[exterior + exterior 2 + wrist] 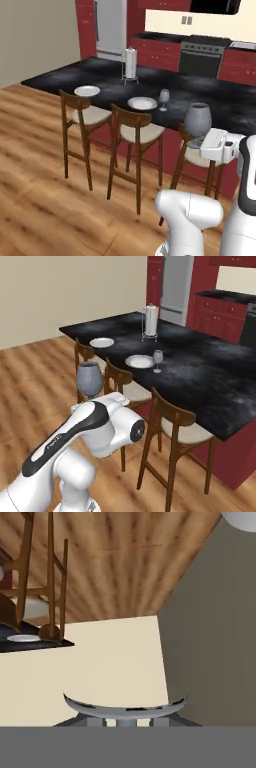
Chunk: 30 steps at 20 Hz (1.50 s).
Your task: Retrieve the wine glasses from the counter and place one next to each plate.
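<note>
My gripper (197, 142) is shut on the stem of one grey-blue wine glass (198, 119), held upright in the air over the floor, short of the island's near edge. The same held glass (90, 379) stands above the hand (93, 401), and its round foot (125, 706) crosses the bottom of the hand view. A second wine glass (164, 98) (158, 359) stands on the island just right of the nearer white plate (142, 103) (139, 361). The farther plate (87, 90) (101, 342) lies alone to the left. The counter (155, 37) runs along the back wall.
The black island top (210, 100) carries a paper-towel roll (130, 64) on a wire stand. Three wooden chairs (135, 131) line its near side, between me and the plates. A stove (201, 55) and a fridge (110, 27) stand at the back. Wood floor spreads to the left.
</note>
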Available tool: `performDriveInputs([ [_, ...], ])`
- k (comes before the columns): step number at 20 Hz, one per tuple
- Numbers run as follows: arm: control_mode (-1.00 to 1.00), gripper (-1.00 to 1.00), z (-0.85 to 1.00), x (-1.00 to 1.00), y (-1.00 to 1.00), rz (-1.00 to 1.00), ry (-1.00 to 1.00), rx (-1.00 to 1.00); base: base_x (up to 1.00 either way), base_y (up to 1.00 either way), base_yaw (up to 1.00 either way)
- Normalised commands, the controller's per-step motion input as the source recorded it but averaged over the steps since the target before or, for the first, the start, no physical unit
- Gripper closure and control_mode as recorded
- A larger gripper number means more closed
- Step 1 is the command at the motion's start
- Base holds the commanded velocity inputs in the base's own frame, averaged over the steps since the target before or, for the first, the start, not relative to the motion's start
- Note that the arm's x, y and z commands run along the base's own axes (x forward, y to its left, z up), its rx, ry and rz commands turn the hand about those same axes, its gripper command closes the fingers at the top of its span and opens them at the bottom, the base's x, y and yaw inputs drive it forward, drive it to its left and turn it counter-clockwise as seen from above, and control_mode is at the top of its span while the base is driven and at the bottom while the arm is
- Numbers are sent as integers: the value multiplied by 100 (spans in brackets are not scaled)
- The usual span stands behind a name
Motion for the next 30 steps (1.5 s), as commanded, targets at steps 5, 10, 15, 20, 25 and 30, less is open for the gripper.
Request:
performDriveInputs([
  [5, 100, 100, 0, 0, 0, 0, 0, 0, 100, 100, -53],
  [10, 100, 100, 0, 0, 0, 0, 0, 0, 100, 100, -53],
  [15, 100, 100, 0, 0, 0, 0, 0, 0, 74, 100, -43],
  [20, 100, 100, 0, 0, 0, 0, 0, 0, 53, 100, -34],
  [25, 100, 100, 0, 0, 0, 0, 0, 0, 45, 100, -29],
  [30, 100, 100, 0, 0, 0, 0, 0, 0, 95, 100, -27],
])
